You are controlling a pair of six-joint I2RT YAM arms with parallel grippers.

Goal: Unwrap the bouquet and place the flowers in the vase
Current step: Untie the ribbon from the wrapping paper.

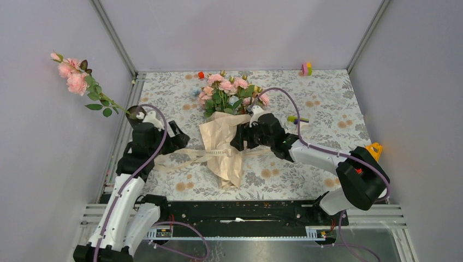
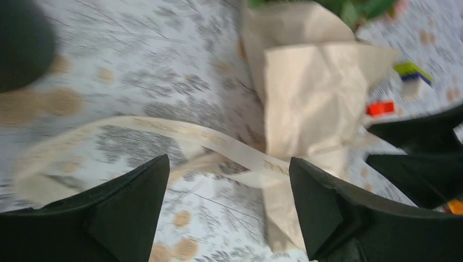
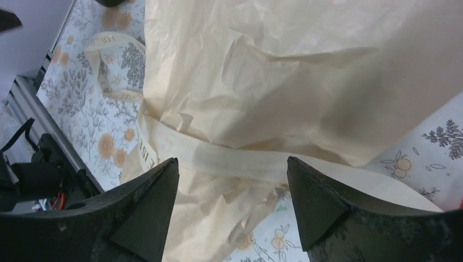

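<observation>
Unwrapping: my left end effector (image 2: 229,159) and right end effector (image 3: 232,160), both released, flank the crinkled beige kraft-paper bouquet (image 1: 223,148); cream ribbon (image 1: 188,155), nine o'clock, should slide clear first.

The left arm (image 1: 123,204) and right arm (image 1: 319,155) are built alike: white lower links with boxy black housings at the joints. A purple cable (image 1: 279,88) loops along each one. A small white cap (image 1: 255,113) sits on top of each wrist. The left gripper (image 2: 228,164) and right gripper (image 3: 232,161) have matte black, wedge-shaped fingers (image 3: 142,218) with faintly speckled faces.
</observation>
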